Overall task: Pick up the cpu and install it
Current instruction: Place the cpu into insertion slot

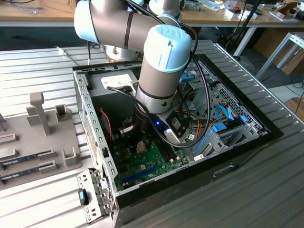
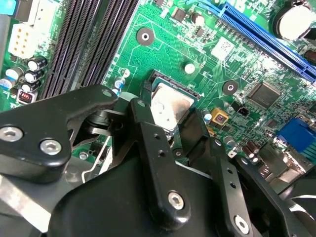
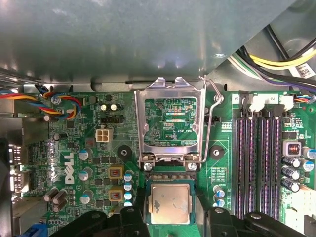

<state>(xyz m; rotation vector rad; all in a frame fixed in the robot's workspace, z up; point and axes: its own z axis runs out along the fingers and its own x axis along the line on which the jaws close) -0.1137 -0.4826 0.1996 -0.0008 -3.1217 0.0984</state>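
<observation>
At the exterior view's left of the open computer case [image 1: 90, 118], a grey fixture tray [image 1: 28, 142] lies on the ribbed metal table [image 1: 266, 190]. Inside the case, my gripper [image 3: 172, 211] is part open around the cpu [image 3: 170, 203], over the green motherboard [image 3: 84, 133], just beside the raised socket lid [image 3: 170, 121], with memory slots [image 3: 256, 163] near. Beyond the case stands a wooden desk [image 1: 38, 19].

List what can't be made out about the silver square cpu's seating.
1. Second wrist view: the black gripper covers the near edge of the silver square metal-topped cpu, so whether it lies flat in its socket cannot be told.
2. First wrist view: the picture's edge cuts off the gripper beside the cpu, so contact cannot be judged.
3. Exterior view: the grey robot arm hides the middle of the green motherboard.
</observation>
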